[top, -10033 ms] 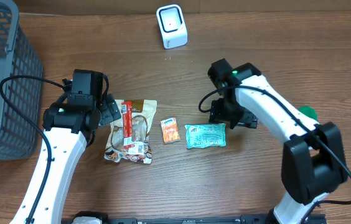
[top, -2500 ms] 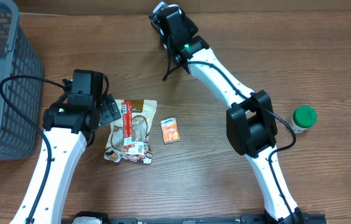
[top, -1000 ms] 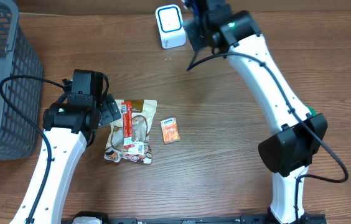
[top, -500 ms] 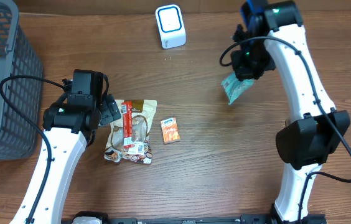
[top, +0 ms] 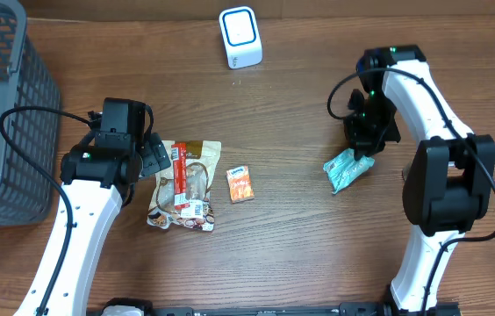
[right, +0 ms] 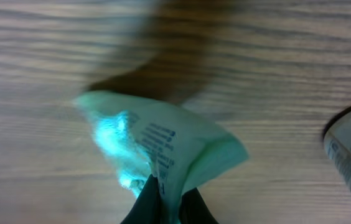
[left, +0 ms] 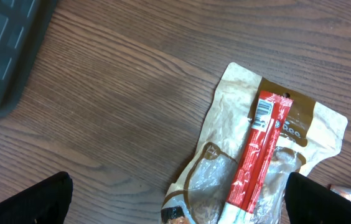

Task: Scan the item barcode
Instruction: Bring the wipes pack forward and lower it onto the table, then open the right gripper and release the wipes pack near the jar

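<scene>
Right of frame centre, the right gripper (top: 363, 146) pinches a corner of the crinkly teal plastic packet (top: 348, 169), seemingly just off the brown wooden table (top: 300, 254); lower it to the table and let it go, left gripper (left: 178, 199) gaping idle.

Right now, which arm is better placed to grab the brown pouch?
Probably the left: its gripper is open right by the pouch, while the right gripper is shut on the teal packet and stands farther off.
</scene>
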`<state>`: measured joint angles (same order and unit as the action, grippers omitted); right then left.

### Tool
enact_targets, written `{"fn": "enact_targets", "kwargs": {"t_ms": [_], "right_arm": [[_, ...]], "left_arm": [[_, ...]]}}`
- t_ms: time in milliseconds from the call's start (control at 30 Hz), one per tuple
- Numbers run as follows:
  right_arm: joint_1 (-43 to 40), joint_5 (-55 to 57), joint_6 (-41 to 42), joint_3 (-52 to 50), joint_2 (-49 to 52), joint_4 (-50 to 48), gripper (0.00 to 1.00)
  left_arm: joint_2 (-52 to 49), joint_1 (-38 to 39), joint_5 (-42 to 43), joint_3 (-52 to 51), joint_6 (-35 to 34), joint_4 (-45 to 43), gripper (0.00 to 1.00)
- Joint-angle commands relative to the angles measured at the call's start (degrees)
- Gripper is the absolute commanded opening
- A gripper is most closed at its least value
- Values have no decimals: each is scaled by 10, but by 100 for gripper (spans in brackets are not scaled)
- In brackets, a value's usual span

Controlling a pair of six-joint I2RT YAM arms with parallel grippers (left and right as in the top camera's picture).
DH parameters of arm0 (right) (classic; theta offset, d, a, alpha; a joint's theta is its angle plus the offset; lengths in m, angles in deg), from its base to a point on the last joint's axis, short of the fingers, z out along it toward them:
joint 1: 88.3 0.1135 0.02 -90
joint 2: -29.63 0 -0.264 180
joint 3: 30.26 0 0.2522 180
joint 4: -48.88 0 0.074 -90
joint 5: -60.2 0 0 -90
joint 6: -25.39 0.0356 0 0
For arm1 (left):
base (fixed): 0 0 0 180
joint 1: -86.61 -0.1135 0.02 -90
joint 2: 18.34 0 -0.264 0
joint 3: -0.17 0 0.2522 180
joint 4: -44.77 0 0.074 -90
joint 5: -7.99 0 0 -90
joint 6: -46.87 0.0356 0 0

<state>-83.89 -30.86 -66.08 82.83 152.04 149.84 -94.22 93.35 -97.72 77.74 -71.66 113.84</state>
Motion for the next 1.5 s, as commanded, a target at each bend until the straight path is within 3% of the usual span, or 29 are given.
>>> {"fn": "enact_targets", "kwargs": {"t_ms": [0,100,133,167,200,367,567,1100,1167,1233,1467], "right_arm": [[-5,52,25,-24,-9,-38,10],[-5,93,51,-24,-9,-71,24],[-5,101,65,-24,-9,-89,43],[-5,101,78,-24,-9,-105,54],[-5,100,94,-24,-9,-122,56],[0,67,178,-24,-9,-165,57],[10,-26,183,-24,-9,-193,56],[30,30,210,-27,-9,-189,55],[30,35,210,-26,-9,-187,53],[30,35,213,-23,-13,-180,41],[25,36,215,-23,-51,-155,40]], "left_arm": [[2,0,-8,9,2,-1,100],[2,0,-8,9,2,-1,100],[2,0,-8,9,2,-1,100],[2,0,-8,9,2,-1,100],[2,0,-8,9,2,-1,100],[2,0,-8,9,2,-1,100],[2,0,-8,9,2,-1,100],[2,0,-8,9,2,-1,100],[2,0,-8,9,2,-1,100],[2,0,-8,9,2,-1,100],[2,0,-8,9,2,-1,100]]}}
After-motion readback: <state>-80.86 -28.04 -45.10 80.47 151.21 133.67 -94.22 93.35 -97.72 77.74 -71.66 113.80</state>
